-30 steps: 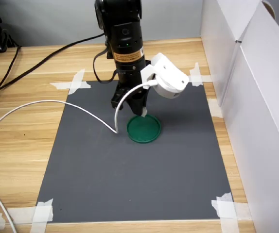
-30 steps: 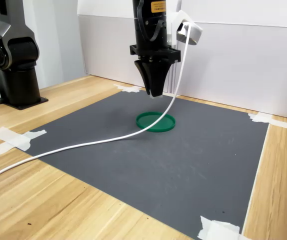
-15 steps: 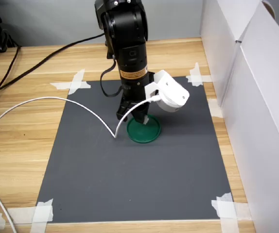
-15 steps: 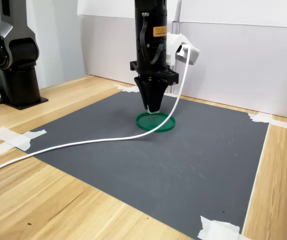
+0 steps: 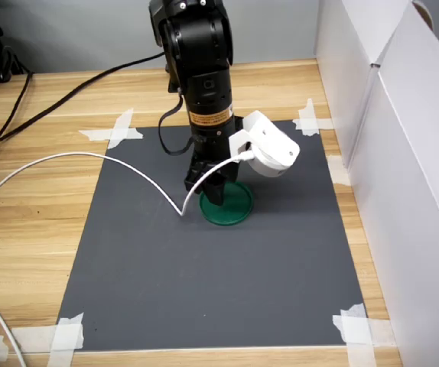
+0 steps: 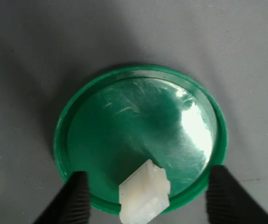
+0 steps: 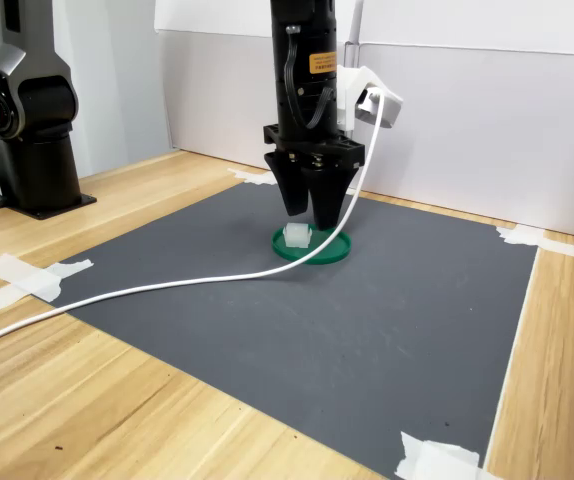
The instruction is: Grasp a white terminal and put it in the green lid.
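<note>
Green plastic fills about a third of my wrist view: the green lid (image 6: 138, 140) is a flat round disc with a low raised rim and a scuffed, glossy floor that throws back a bright patch of light. The white terminal (image 6: 144, 191) sits at the lid's near rim, a small blocky, translucent-white piece with faint ridges; I cannot tell whether all of it is inside the rim. In the second exterior view it (image 7: 297, 235) rests on the lid's left edge, below the end effector (image 7: 313, 214).

My end effector (image 6: 147, 198) stands spread wide, its two dark fingers (image 6: 73, 196) well apart on either side of the terminal and touching nothing, so I judge the release to be done and the task nearly complete. What I would do next is lift straight up, keeping the fingers clear of the terminal so it is not nudged off the rim.

Under it all lies a matte dark grey mat (image 5: 204, 275), taped at its corners to the pale wooden tabletop (image 5: 36, 222), with a white cable (image 5: 89, 160) curving across.
</note>
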Robot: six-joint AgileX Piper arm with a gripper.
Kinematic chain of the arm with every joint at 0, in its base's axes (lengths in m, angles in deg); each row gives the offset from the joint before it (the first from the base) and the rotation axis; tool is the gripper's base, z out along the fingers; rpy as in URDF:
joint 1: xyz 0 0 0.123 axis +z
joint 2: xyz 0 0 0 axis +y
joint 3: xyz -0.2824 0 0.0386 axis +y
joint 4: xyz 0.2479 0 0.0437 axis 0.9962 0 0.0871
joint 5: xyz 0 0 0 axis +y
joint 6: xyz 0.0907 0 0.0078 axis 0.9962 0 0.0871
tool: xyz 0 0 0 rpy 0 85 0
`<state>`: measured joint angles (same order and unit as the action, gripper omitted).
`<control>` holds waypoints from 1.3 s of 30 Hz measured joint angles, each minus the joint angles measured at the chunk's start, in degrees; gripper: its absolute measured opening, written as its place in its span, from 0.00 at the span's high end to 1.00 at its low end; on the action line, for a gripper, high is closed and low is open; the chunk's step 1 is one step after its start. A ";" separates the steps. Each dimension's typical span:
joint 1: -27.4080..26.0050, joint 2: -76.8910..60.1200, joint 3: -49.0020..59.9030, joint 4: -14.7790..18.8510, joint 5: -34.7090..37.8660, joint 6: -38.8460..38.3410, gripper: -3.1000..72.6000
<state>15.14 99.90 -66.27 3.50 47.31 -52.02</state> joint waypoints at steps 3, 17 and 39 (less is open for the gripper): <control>0.00 -1.53 0.09 0.00 -1.13 0.00 0.08; 0.00 -21.07 0.31 3.04 -7.61 5.43 0.71; 0.00 -69.24 19.93 6.61 -6.68 35.53 0.98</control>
<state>15.14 30.66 -46.34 10.12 40.64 -16.48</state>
